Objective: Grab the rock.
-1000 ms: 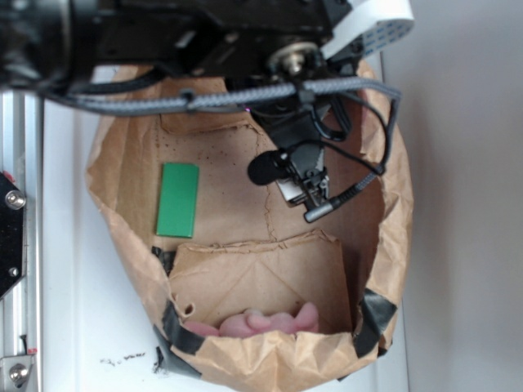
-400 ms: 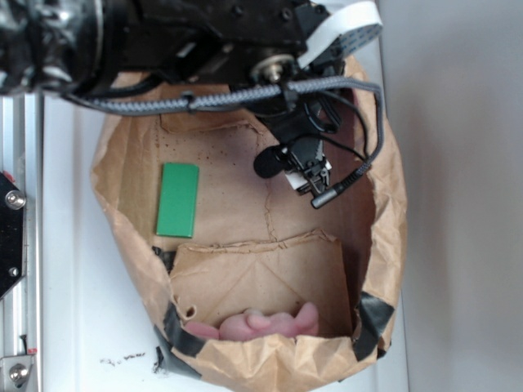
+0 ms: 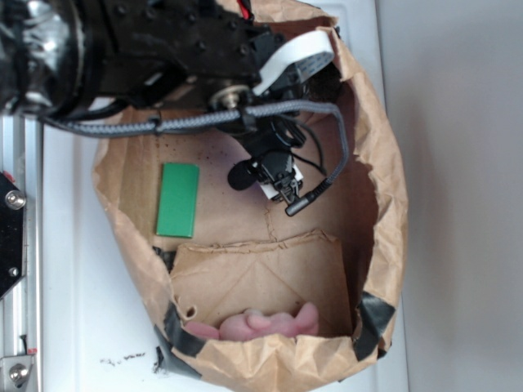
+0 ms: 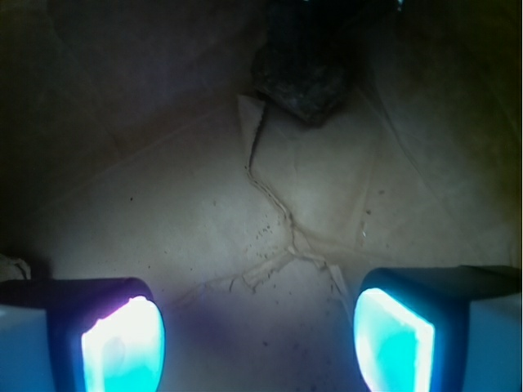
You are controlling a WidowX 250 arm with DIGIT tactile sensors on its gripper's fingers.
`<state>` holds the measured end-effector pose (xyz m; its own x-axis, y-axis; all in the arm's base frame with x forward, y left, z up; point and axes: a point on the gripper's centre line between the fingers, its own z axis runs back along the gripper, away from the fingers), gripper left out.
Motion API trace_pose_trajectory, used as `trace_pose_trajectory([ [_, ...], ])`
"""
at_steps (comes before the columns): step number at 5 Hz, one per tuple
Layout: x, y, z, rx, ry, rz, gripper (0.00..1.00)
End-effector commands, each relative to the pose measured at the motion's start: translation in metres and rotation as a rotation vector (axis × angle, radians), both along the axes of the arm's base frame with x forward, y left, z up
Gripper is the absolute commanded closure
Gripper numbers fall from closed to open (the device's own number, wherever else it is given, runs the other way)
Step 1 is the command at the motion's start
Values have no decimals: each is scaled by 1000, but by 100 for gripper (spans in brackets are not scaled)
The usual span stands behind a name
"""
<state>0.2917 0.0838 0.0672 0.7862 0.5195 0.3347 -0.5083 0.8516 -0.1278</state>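
"Where's the rock (image 4: 301,82)?"

"On the paper bag (image 3: 384,163) floor, by a wall fold, ahead of my gripper (image 4: 260,339). My fingers stand apart, empty."

"Risk?"

"I judge descending here closes on torn paper, or a finger nudges it away."

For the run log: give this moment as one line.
gripper: open, empty | rock: on bag floor ahead of fingers, not grasped | green block: untouched on bag floor | phase: approach

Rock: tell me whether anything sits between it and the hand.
Nothing visible does. In the wrist view the rock lies ahead of the open hand, apart from it, with only bare crumpled paper of the bag between the two fingers and the rock.
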Motion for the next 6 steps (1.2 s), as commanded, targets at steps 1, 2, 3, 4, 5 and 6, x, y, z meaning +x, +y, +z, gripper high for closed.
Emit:
trace_pose_trajectory([
  [1,25,44,18,7,-62,57,0],
  [2,37,55,18,15,-59,75,0],
  [3,46,63,18,24,-56,85,0],
  [4,50,69,18,28,-67,89,0],
  [5,55,75,17,27,-77,103,0],
  [6,52,73,15,33,-85,96,0],
])
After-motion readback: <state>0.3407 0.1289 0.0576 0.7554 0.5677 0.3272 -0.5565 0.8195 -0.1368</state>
